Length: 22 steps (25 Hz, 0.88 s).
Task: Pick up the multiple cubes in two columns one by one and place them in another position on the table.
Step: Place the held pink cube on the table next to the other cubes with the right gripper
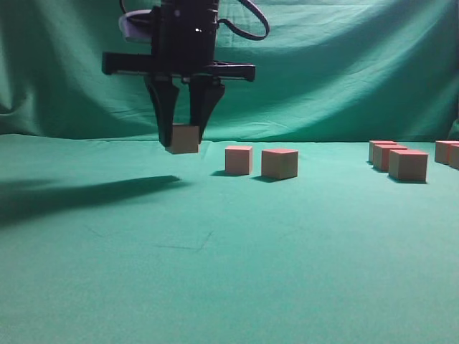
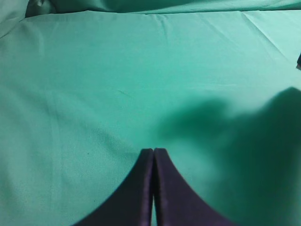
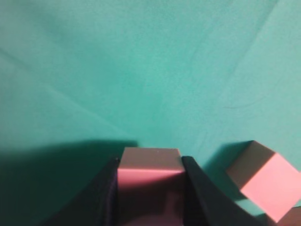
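Note:
My right gripper (image 1: 184, 136) is shut on a cube (image 1: 184, 139) and holds it just above the green table (image 1: 215, 272), left of centre. In the right wrist view the held cube (image 3: 149, 165) sits between the black fingers (image 3: 149, 188). Two cubes (image 1: 239, 160) (image 1: 280, 163) stand on the table just right of the held one; both of them show in the right wrist view (image 3: 261, 181). Several more cubes (image 1: 408, 165) stand in columns at the far right. My left gripper (image 2: 154, 153) is shut and empty over bare cloth, out of the exterior view.
A draped green backdrop (image 1: 344, 72) hangs behind the table. The arm's shadow (image 1: 79, 193) lies on the cloth at the left.

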Each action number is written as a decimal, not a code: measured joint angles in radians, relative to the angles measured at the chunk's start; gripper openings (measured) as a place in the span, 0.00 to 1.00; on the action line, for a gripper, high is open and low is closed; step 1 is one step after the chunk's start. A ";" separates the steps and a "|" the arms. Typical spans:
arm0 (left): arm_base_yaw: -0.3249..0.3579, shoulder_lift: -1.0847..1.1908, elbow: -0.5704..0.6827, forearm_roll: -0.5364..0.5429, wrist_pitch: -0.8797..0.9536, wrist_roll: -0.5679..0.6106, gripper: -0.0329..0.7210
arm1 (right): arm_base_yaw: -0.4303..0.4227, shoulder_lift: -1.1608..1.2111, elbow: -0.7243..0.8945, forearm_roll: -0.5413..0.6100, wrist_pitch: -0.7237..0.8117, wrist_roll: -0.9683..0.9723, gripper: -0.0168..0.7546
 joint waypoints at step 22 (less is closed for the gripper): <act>0.000 0.000 0.000 0.000 0.000 0.000 0.04 | 0.017 0.043 -0.004 -0.127 -0.045 0.219 0.36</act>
